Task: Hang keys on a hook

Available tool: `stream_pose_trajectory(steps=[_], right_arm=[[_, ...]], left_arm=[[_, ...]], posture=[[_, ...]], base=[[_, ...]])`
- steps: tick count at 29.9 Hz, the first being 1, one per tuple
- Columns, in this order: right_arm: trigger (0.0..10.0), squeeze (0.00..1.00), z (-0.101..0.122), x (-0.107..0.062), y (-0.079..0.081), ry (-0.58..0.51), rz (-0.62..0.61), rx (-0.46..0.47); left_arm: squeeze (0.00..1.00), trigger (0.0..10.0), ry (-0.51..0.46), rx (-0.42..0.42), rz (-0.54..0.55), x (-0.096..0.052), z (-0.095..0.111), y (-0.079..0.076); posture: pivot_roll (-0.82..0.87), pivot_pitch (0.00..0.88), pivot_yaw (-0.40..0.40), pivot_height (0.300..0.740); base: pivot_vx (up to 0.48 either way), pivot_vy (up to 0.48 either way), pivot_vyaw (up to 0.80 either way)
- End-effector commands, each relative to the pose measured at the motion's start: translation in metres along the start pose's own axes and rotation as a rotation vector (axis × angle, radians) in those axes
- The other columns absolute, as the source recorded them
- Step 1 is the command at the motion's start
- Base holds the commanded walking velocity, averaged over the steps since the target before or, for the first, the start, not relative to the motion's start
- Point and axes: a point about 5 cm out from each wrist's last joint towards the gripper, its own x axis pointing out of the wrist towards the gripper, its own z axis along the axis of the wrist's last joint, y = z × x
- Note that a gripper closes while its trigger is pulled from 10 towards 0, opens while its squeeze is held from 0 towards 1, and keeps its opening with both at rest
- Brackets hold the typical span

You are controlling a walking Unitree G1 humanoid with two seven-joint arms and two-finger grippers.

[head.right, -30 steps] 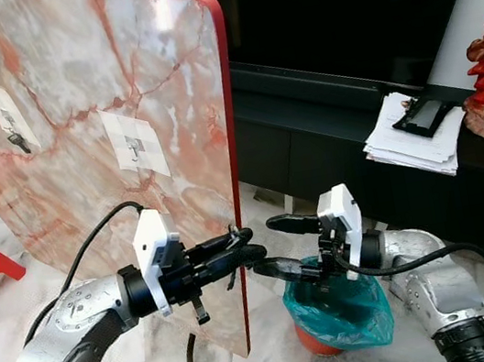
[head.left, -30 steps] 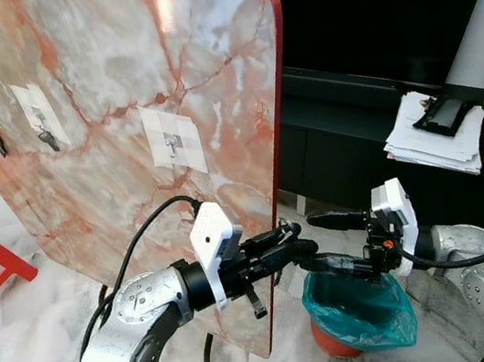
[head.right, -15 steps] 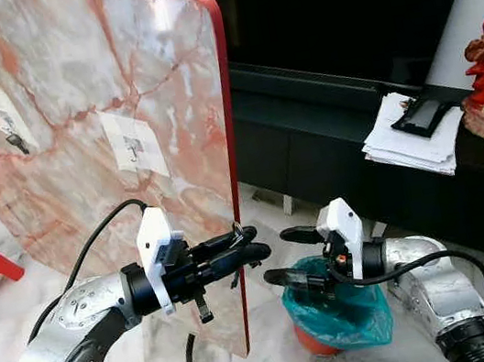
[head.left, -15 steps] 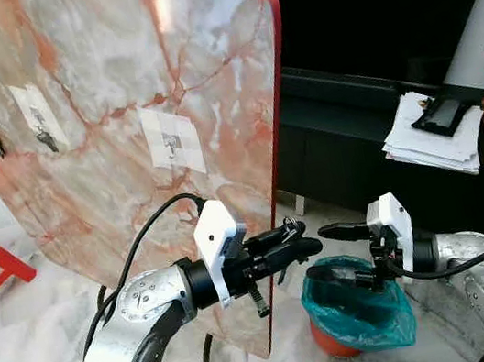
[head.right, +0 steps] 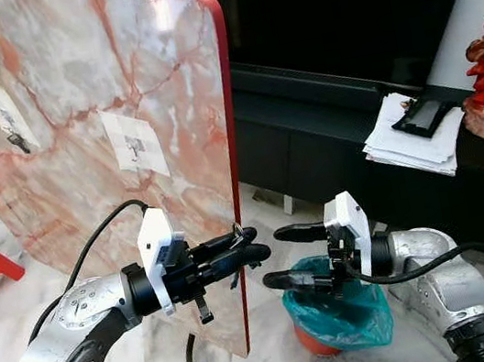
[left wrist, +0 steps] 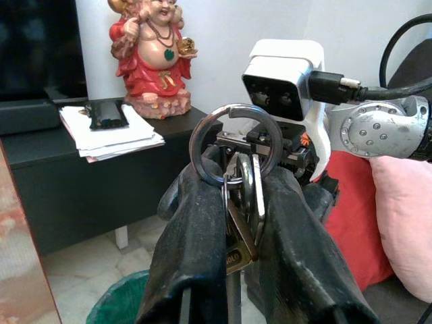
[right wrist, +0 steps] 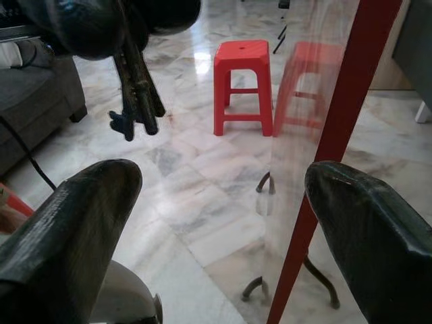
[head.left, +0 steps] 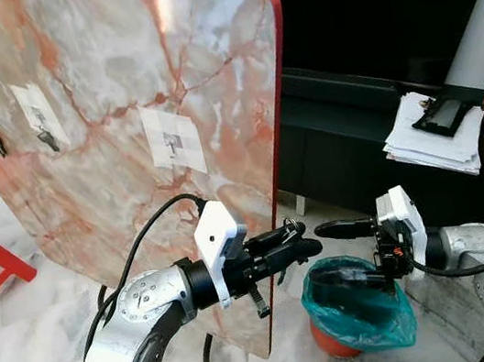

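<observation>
Your left gripper is clamped on the keys, ring up, blades hanging; right gripper sits spread and empty just beside. Free hook lies up-left on the marble board, left arm nearer

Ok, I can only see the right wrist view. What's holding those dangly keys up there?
Observer: The left gripper, shut on the keys by their ring.
Operator: Is there a hook for them?
Observer: Yes. On the marble board, the hook nearest its red edge is bare. The two other hooks each carry keys.
Operator: What's under my gripper?
Observer: The right gripper is open above a bin lined with a green bag.
</observation>
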Motion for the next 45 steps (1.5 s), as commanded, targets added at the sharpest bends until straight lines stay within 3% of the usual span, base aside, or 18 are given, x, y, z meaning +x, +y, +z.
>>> stream_pose_trajectory(steps=[1,14,45], right_arm=[[10.0,0.00,0.006,0.000,0.004,-0.005,0.031,-0.017],[10.0,0.00,0.011,0.026,0.013,-0.053,0.060,-0.032],[10.0,0.00,0.019,0.041,0.029,-0.110,0.133,0.021]], left_arm=[[0.00,10.0,-0.013,0.036,-0.008,0.002,0.005,0.000],[0.00,10.0,-0.019,0.040,-0.003,0.005,0.004,0.001],[0.00,10.0,-0.011,0.051,0.007,0.006,0.001,0.001]], posture=[[-0.01,0.000,-0.101,0.740],[-0.02,0.000,-0.096,0.740],[-0.02,0.000,-0.093,0.740]], base=[[0.000,0.000,0.00],[0.000,0.000,0.00],[0.000,0.000,0.00]])
